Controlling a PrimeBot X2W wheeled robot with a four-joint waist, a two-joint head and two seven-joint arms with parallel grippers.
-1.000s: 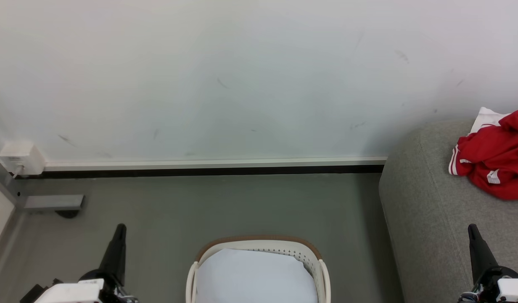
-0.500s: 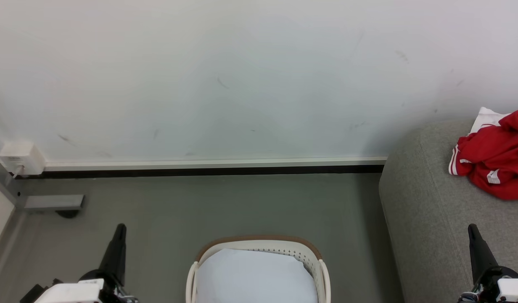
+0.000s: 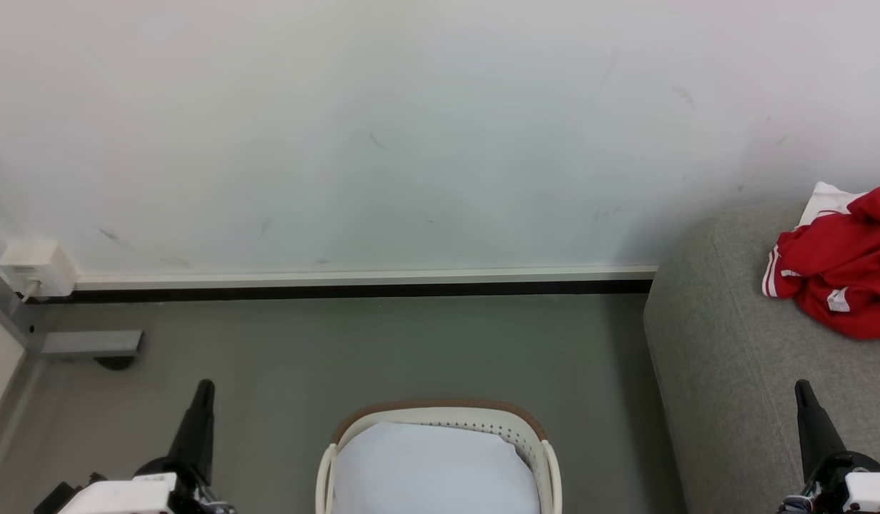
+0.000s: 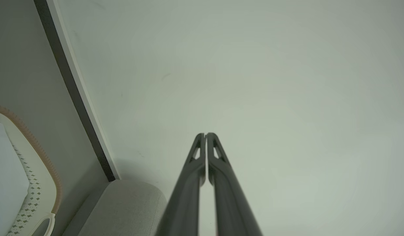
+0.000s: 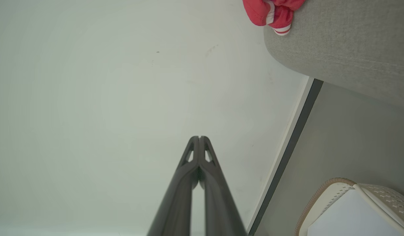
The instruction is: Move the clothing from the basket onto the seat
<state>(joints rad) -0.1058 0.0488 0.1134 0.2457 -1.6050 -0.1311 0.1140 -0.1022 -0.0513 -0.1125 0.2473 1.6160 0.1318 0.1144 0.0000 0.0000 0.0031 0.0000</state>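
The red clothing with white stripes lies bunched on the grey seat at the right edge of the head view; a bit of the clothing tops the seat in the right wrist view. The white basket with its brown rim stands on the floor at bottom centre, a pale sheet covering its inside. My left gripper is shut at lower left, its fingertips together and empty. At lower right my right gripper is shut too, with nothing between the tips of the gripper.
A white wall with a dark baseboard runs behind the grey floor. A small white box sits low on the wall at left, beside a grey metal bracket.
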